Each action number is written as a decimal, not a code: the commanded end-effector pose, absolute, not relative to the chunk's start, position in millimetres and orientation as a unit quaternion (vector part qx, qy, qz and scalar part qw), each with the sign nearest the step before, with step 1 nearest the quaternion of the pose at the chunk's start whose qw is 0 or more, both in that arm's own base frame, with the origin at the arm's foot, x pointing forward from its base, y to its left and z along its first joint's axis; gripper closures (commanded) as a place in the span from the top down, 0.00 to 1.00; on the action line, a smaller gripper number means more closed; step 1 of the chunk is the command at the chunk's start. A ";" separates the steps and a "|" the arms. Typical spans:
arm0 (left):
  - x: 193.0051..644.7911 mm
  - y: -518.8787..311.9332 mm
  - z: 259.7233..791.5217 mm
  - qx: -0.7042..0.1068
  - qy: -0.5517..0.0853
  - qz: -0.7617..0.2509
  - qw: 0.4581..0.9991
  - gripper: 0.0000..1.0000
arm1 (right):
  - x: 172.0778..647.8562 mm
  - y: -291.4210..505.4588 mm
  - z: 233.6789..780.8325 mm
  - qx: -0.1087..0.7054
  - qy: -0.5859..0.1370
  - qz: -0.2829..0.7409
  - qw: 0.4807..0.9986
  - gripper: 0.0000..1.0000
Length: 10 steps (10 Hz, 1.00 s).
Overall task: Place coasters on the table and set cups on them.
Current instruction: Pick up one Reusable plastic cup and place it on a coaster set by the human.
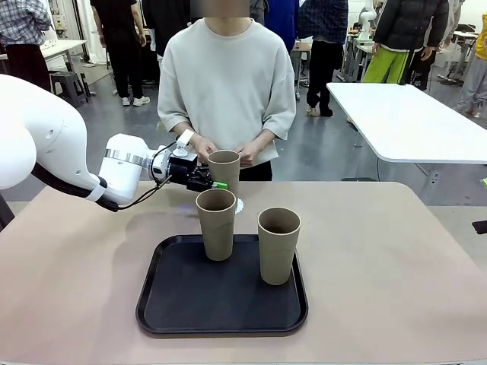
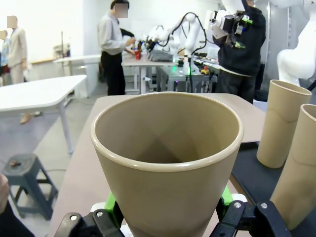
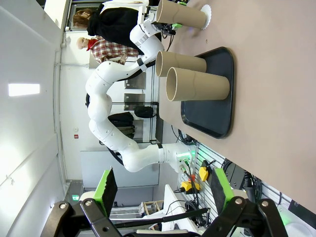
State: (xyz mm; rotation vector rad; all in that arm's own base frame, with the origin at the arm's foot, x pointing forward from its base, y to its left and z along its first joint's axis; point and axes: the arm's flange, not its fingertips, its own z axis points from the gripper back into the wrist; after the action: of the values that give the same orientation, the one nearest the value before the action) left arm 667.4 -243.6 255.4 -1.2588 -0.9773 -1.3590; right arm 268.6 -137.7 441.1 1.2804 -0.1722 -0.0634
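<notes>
Held cup (image 1: 224, 163) in left pincer (image 1: 217, 185), closed snug on its mid-wall. Saw coaster (image 1: 240, 205) just below, past pincer tips; base rested on it. Needed only opening.

In the front view we cannot see the base of the held cup (image 1: 224, 169) behind the nearer cup (image 1: 216, 222), which also covers most of the coaster (image 1: 240, 205). The left wrist view's bottom edge crops the held cup's foot.
</notes>
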 end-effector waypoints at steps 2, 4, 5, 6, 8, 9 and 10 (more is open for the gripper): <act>674.7 -244.4 256.6 -0.521 -0.414 -0.574 0.478 0.87 | 269.1 -137.7 441.0 0.600 -0.082 -0.030 0.796 1.00; 677.6 -246.7 253.6 -0.518 -0.412 -0.578 0.478 0.87 | 269.1 -137.7 441.0 0.600 -0.082 -0.030 0.796 1.00; 678.1 -247.7 253.5 -0.516 -0.410 -0.581 0.478 0.87 | 269.1 -137.7 441.0 0.600 -0.082 -0.030 0.796 1.00; 678.0 -247.3 252.6 -0.511 -0.411 -0.585 0.477 0.87 | 269.1 -137.7 441.0 0.600 -0.082 -0.030 0.796 1.00; 677.9 -246.9 250.9 -0.504 -0.415 -0.587 0.479 0.87 | 269.1 -137.7 441.0 0.600 -0.082 -0.030 0.796 1.00; 677.3 -246.8 249.8 -0.501 -0.417 -0.588 0.479 0.87 | 269.1 -137.7 441.0 0.600 -0.082 -0.030 0.796 1.00; 677.3 -246.7 249.5 -0.500 -0.417 -0.589 0.480 0.87 | 269.1 -137.7 441.0 0.600 -0.082 -0.030 0.796 1.00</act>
State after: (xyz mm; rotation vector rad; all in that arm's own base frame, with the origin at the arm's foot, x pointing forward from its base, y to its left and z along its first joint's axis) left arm 672.6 -244.8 249.0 -1.2392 -0.9991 -1.4037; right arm 268.6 -137.7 441.1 1.2804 -0.1722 -0.0634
